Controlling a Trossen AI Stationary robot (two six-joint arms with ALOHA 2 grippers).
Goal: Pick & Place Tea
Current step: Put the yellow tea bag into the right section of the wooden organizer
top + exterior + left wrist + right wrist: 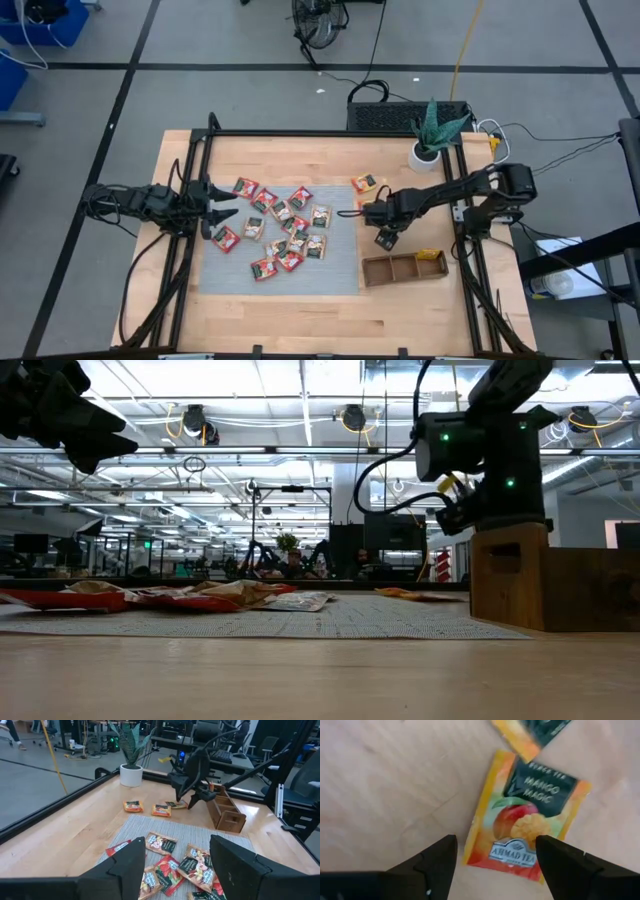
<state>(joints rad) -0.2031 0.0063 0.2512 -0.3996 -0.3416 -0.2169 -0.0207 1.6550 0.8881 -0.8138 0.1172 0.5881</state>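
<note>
Several red, white and green tea sachets (285, 230) lie flat on the grey mat (230, 275). Three yellow-orange sachets lie on the bare wood right of the mat; two show at the far side (365, 183). My right gripper (495, 842) points down, open, over the third, a mango sachet (527, 827), one finger on either side and clear of it. The left wrist view shows this gripper (192, 795) above that sachet (177, 804). My left gripper (177, 845) hangs open above the mat's left edge (222, 212).
A brown wooden three-compartment tray (403, 268) stands right of the mat's near corner, with a yellow sachet (428, 255) in its right compartment. A potted plant (430, 140) stands at the far right. Black frame rails (190, 180) run along the table's sides.
</note>
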